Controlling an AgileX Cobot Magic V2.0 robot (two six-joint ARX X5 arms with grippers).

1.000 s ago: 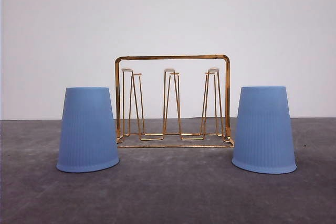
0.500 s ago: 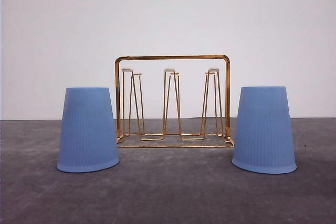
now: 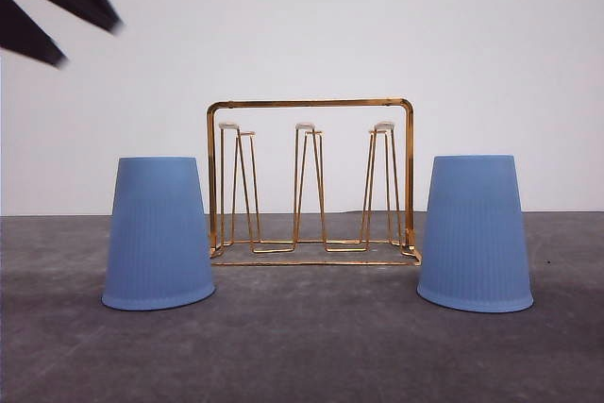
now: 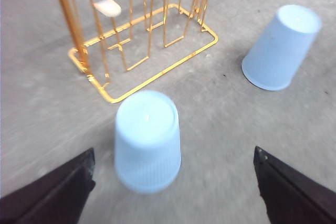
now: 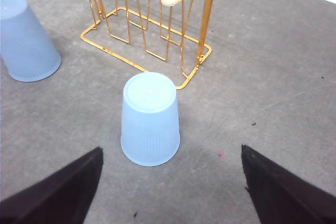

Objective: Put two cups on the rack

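Observation:
Two light blue ribbed cups stand upside down on the grey table, the left cup (image 3: 158, 233) and the right cup (image 3: 475, 233). Between and behind them stands the gold wire rack (image 3: 311, 181), its white-tipped prongs bare. My left gripper (image 3: 92, 44) hangs high at the upper left, open. In the left wrist view it (image 4: 173, 153) hovers open above the left cup (image 4: 148, 140), with the rack (image 4: 142, 40) and the other cup (image 4: 281, 48) beyond. My right gripper (image 5: 171, 149) is open above the right cup (image 5: 149, 119), near the rack (image 5: 152, 24) and the far cup (image 5: 26, 40).
The grey table (image 3: 311, 346) runs back to a plain white wall (image 3: 311, 25). Bare table surface lies in front of the cups and to both sides of them.
The left gripper's dark fingers have come into the front view at the upper left. Cups and rack have not moved.

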